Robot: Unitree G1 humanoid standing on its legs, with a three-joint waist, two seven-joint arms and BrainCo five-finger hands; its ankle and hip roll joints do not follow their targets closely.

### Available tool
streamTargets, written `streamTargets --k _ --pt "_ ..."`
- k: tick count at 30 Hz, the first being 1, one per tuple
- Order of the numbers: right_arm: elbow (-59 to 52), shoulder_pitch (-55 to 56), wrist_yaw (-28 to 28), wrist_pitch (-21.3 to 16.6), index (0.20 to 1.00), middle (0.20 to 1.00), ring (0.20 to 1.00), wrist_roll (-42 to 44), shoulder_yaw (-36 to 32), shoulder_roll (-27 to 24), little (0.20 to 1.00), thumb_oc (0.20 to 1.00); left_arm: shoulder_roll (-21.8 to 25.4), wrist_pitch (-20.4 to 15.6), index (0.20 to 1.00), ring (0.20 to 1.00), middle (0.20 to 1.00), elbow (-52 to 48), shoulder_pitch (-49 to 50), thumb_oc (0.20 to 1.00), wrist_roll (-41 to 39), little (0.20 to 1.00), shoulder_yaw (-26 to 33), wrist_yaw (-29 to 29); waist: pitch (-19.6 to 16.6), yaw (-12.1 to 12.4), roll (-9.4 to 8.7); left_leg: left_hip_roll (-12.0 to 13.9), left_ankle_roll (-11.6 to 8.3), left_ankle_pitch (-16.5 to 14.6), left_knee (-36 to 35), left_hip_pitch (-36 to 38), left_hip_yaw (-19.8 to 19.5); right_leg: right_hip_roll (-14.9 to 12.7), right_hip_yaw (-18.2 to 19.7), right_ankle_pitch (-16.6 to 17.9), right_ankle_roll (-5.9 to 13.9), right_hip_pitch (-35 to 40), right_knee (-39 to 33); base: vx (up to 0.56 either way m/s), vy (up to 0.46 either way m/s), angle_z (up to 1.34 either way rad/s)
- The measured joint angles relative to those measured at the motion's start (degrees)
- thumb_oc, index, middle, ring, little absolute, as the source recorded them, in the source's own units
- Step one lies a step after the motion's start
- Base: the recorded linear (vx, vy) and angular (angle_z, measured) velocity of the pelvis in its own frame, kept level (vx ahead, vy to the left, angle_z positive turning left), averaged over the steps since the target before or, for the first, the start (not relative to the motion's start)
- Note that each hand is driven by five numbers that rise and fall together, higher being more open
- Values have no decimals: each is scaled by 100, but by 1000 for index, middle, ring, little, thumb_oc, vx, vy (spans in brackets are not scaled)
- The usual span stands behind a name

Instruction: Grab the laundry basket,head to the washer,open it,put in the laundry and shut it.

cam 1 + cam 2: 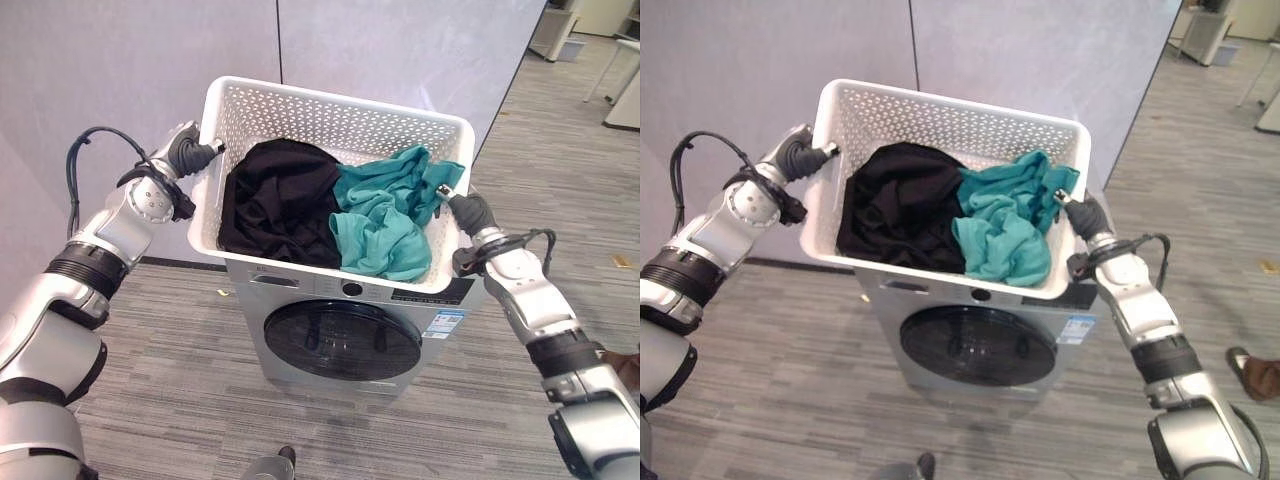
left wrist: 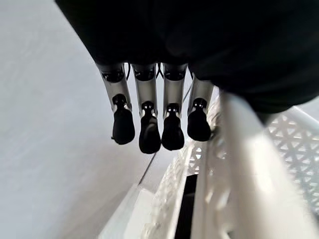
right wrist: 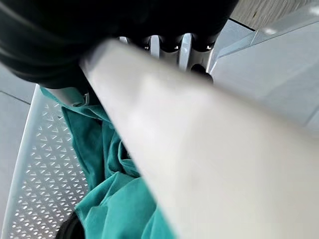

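The white perforated laundry basket (image 1: 340, 100) is held up between my two hands, right over the top of the silver washer (image 1: 300, 345). The washer's round dark door (image 1: 342, 340) is shut. Inside the basket lie a black garment (image 1: 275, 200) on the left and a teal garment (image 1: 385, 225) on the right. My left hand (image 1: 192, 152) grips the basket's left rim, thumb over the edge and fingers (image 2: 149, 129) down the outside wall (image 2: 239, 169). My right hand (image 1: 470, 210) is curled round the right rim (image 3: 199, 149), close to the teal cloth (image 3: 114, 199).
A grey partition wall (image 1: 120, 70) stands right behind the washer. Grey plank floor (image 1: 170, 390) spreads in front and to the right. A person's brown shoe (image 1: 1255, 375) shows at the lower right. White furniture (image 1: 555, 30) stands far back on the right.
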Motion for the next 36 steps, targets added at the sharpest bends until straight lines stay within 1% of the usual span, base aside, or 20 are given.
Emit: streamTargets --k 3,6,8,15,16,18,20,21,22,24,25,26,28,29,30,31,32,34,35,36 --pt "1026 -946 256 51 200 200 200 -5 673 -131 200 200 -322 33 200 200 200 804 -373 200 -163 200 -389 -66 -31 1 -18 94 -2 2 -247 -7 -7 75 -25 144 197 -109 -55 39 22 15" --pt "2062 -1806 410 30 200 200 200 2 1180 -252 200 200 -628 62 200 200 200 1315 -998 200 -160 200 -669 -165 -102 -40 -24 227 -40 27 -505 -264 -10 178 -69 296 48 -354 -281 9 5 25" --pt "2947 -2527 450 65 200 200 200 -9 1734 -245 200 200 -989 183 200 200 200 1830 -1315 200 -164 200 -854 -178 -121 41 139 285 -34 22 -333 -386 -45 287 -61 422 92 -403 -299 1 -9 -16" --pt "4105 -3150 564 43 200 200 200 4 1880 -179 200 200 -1426 209 200 200 200 1989 -1457 200 -159 200 -860 -161 -98 -184 104 336 -138 59 -542 -512 -3 292 -104 500 43 -623 -270 35 -34 10" --pt "4250 -3238 580 44 200 200 200 3 1950 -175 200 200 -1503 274 200 200 200 2047 -1458 200 -159 200 -881 -166 -100 -141 240 360 -8 -46 -280 -594 -37 412 -110 526 71 -604 -251 43 -65 -18" --pt "4365 -3233 579 42 200 200 200 12 1928 -175 200 200 -1572 275 200 200 200 2036 -1464 200 -158 200 -868 -159 -86 -143 312 481 -127 33 -321 -576 -156 552 -23 478 85 -687 72 43 -61 -2" --pt "4361 -3186 587 54 200 200 200 22 1930 -172 200 200 -1569 271 200 200 200 2004 -1458 200 -154 200 -887 -162 -101 -247 152 539 -193 31 -477 -569 -196 777 13 73 -178 -1071 973 11 -89 41" --pt "4353 -3181 591 57 200 200 200 27 1910 -174 200 200 -1581 288 200 200 200 2004 -1427 200 -154 200 -924 -158 -83 -325 113 527 -323 -58 -389 -606 -175 799 -63 85 -180 -1046 946 55 -72 16" --pt "4171 -3198 588 32 200 200 200 86 1800 -209 200 200 -1507 268 200 200 200 2006 -1382 200 -158 200 -922 -147 75 -245 54 418 -375 -26 1019 -1060 -173 833 2 -34 -391 -1177 1199 126 12 -6" --pt "4097 -3157 579 69 200 200 200 121 1823 -235 200 200 -1516 311 200 200 200 2036 -1407 200 -154 200 -1007 -166 73 -200 182 349 -87 59 677 -814 -77 975 -154 -18 -265 -1062 1253 318 130 -9" --pt "3991 -2981 576 71 200 200 200 221 1764 -325 200 200 -1486 249 200 200 200 1928 -1405 200 -154 200 -1020 -171 72 -251 -44 420 -180 93 585 -855 201 905 -253 -530 -302 -1202 1997 373 196 41" --pt "3815 -2912 586 90 200 200 200 228 1751 -444 200 200 -1479 219 200 200 200 1872 -1363 200 -158 200 -979 -160 18 -251 -225 338 -249 104 776 -952 312 811 -267 -729 -295 -1129 1890 284 167 49" --pt "3450 -2703 614 74 200 200 200 211 1593 -619 200 200 -1360 153 200 200 200 1570 -1196 200 -163 200 -977 -124 14 -158 -175 280 -134 27 760 -1016 398 785 -236 -630 -356 -986 1594 274 199 -12" --pt "3450 -2783 613 80 200 200 200 185 1602 -574 200 200 -1310 165 200 200 200 1649 -1297 200 -149 200 -1096 -141 25 -30 -83 92 84 178 454 -755 314 753 -86 -473 -274 -820 1315 391 330 -76" --pt "3472 -2660 630 79 200 200 200 101 1312 -398 200 200 -1322 177 200 200 200 1690 -1250 200 -140 200 -1094 -181 -13 74 -143 -162 305 47 293 -493 51 587 28 -468 -294 -769 1313 222 251 -103" --pt "3405 -2539 628 80 200 200 200 82 1258 -296 200 200 -1323 212 200 200 200 1735 -1172 200 -139 200 -1096 -184 -82 152 -75 -241 329 176 88 -278 43 508 21 -498 -255 -686 1410 209 232 -89" --pt "3404 -2546 630 66 200 200 200 45 1366 -297 200 200 -1276 217 200 200 200 1752 -1209 200 -123 200 -1060 -192 -97 129 -37 -349 450 103 175 -262 158 370 -24 -397 -48 -784 1790 208 206 -65" --pt "3441 -2566 627 72 200 200 200 23 1304 -292 200 200 -1222 195 200 200 200 1705 -1223 200 -83 200 -1064 -213 -53 63 144 -343 519 100 59 -58 189 311 -18 -101 -47 -1363 2877 218 117 -27" --pt "3624 -2625 629 62 200 200 200 -9 1333 -209 200 200 -1240 202 200 200 200 1758 -1196 200 -31 200 -1063 -240 -29 -26 274 -338 653 163 -114 178 251 122 -257 -9 83 -1597 3281 208 13 -31" --pt "3725 -2630 646 56 200 200 200 -9 1349 -175 200 200 -1245 191 200 200 200 1754 -1185 200 18 200 -1063 -255 -30 -3 312 -349 670 154 -200 284 335 -53 -479 -134 101 -1590 3028 199 -24 -37"
